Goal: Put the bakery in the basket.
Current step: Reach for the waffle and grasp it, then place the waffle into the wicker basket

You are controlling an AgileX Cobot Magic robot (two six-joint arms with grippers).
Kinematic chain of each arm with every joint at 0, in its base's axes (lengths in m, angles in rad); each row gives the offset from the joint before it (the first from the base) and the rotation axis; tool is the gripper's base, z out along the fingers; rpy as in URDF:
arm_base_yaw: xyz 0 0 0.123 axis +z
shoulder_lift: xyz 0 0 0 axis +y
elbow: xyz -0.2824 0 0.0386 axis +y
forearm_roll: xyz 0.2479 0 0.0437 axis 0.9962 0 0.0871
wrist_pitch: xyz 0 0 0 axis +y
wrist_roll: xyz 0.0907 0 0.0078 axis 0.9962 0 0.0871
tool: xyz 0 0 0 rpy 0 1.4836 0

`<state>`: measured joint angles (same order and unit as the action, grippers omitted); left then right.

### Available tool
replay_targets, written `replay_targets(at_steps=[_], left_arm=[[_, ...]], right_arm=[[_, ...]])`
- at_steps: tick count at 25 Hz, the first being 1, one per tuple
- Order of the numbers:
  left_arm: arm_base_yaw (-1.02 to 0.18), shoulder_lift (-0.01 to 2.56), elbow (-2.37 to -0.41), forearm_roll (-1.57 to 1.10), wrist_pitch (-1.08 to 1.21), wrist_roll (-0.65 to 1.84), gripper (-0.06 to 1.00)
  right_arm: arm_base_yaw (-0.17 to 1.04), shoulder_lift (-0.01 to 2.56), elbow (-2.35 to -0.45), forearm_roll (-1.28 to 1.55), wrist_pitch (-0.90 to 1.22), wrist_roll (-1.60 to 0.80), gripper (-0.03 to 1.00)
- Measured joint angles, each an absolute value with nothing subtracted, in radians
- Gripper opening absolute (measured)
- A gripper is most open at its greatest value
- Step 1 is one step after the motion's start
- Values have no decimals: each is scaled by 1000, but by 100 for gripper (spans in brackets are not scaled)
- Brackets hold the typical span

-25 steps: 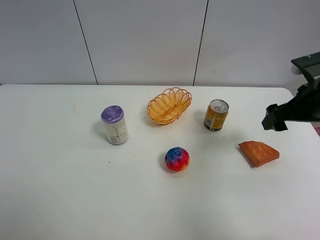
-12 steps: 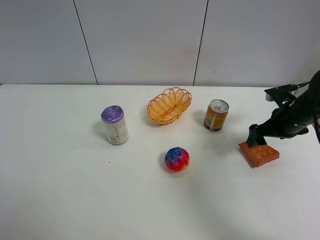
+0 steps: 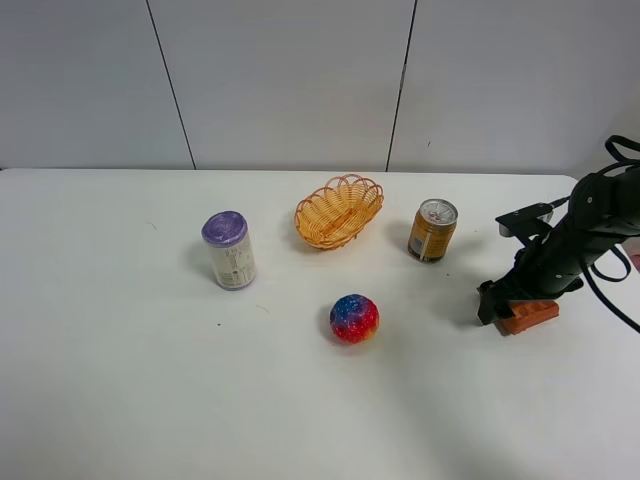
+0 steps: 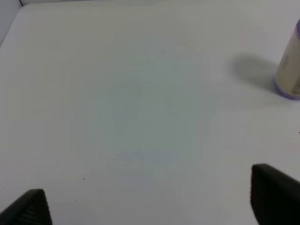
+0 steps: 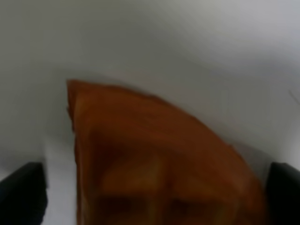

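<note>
R pincer point(image 5: 152, 193) is low on the counter point(image 3: 120, 390), jaws spread wide either side of the bakery point(image 3: 530, 315), close to the counter's right edge. Orange can point(image 3: 432, 230) stands btwn it and the basket point(image 3: 340, 212). Ball point(image 3: 354, 318) sits nearer the front, w/ open counter around it. L pincer point(image 4: 151, 204) is spread too, over bare counter, purple-lidded can point(image 4: 289, 70) nearby.

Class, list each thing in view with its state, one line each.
Bakery: flat on the table, not gripped.
Basket: upright, empty.
Orange can: upright.
Purple can: upright.
Ball: resting on table.
Right gripper: open, straddling bakery.
Left gripper: open, holding nothing.
</note>
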<state>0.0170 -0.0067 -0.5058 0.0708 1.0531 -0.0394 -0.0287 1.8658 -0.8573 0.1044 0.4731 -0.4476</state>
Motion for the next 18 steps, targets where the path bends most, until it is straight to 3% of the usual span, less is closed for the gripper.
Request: replay_targets(at_steps=[3,9,18], left_arm=[[17,-7,-506,71,1053,-39,84],[17,-7,-506,71,1053,-39,84],[17,-7,-506,71,1053,-39,84]], right_arm=[[-29,1867,-857,84,504,-448,69],[-29,1837,-858,80,556,-436,68],[-28,1494,-900,177,559,-365,68]])
